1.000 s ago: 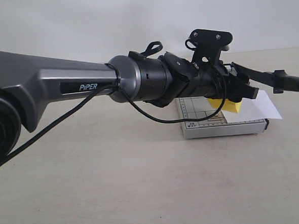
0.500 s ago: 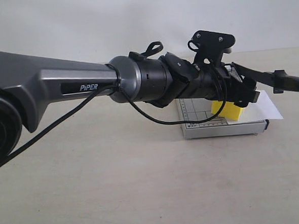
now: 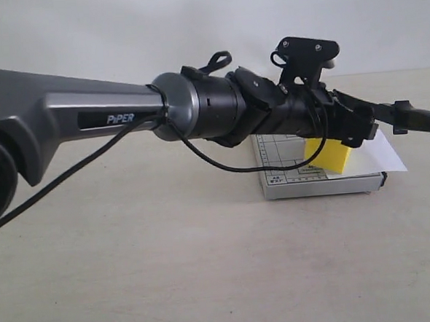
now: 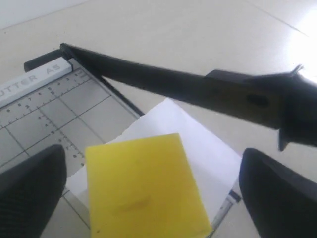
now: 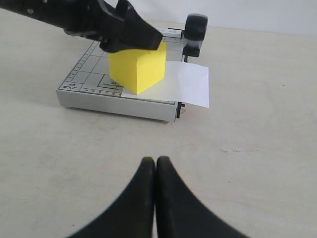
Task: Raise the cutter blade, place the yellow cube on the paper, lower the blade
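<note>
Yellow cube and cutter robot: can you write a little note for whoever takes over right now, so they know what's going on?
Grippers: left gripper open, a finger on each side of the yellow cube, not gripping it; right gripper shut and empty, away from the trimmer board.
Things: cutter blade raised; paper on the board, hanging over its cutting edge; cube sitting on the paper.
Done: blade up, cube placed.
Left to do: pull the left gripper clear, then lower the blade.

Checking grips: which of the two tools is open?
The left tool, fingers spread wide either side of the yellow cube; the right tool is pressed shut.
</note>
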Motion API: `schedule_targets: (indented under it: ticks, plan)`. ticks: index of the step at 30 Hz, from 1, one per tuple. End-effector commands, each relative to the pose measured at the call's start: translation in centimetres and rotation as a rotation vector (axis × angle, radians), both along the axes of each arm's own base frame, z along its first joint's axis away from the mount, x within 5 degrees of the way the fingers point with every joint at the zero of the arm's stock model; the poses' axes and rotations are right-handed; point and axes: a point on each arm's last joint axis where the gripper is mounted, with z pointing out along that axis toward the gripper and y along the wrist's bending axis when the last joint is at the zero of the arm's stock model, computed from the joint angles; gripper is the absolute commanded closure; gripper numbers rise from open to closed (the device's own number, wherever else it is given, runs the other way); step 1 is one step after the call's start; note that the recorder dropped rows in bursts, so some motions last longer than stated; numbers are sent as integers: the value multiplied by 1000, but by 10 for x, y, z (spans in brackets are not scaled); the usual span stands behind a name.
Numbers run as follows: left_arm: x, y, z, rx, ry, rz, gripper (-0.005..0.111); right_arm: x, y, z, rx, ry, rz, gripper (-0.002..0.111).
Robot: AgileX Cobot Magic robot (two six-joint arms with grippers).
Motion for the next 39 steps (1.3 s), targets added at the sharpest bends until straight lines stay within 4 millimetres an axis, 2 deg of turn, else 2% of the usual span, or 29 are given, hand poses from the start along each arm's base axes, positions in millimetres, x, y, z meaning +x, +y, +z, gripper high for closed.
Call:
schedule_targets:
  ticks: [1,4,6,10,13,16,21,25,28,35,39]
  plan:
    - [-5,5,42,-60,-15,-59,18,0,0,-1,-6,-3,-1,108]
    - [-8,11,63,-70,-29,-92,21,0,0,-1,-6,-3,-1,108]
    - [-7,21,75,-56,-32,-108,27,0,0,-1,-8,-4,-1,108]
    - [-12,43,95,48,4,-195,46,0,0,-1,-8,-4,-1,108]
    - [-23,59,100,136,102,-314,59,0,0,-1,-2,-2,-3,108]
    - [-32,73,102,152,233,-400,74,0,0,-1,-2,-2,-3,108]
    - [-39,95,117,130,363,-404,102,0,0,-1,-8,-4,-1,108]
    - [-47,112,141,123,365,-415,102,0,0,-1,-8,-4,-1,108]
    - [-54,126,168,94,328,-379,102,0,0,-1,-4,-3,-2,108]
    - [-81,160,240,22,101,-272,102,0,0,-1,-8,-3,-1,108]
    - [-108,184,264,-16,-34,-169,102,0,0,-1,-6,-3,-1,108]
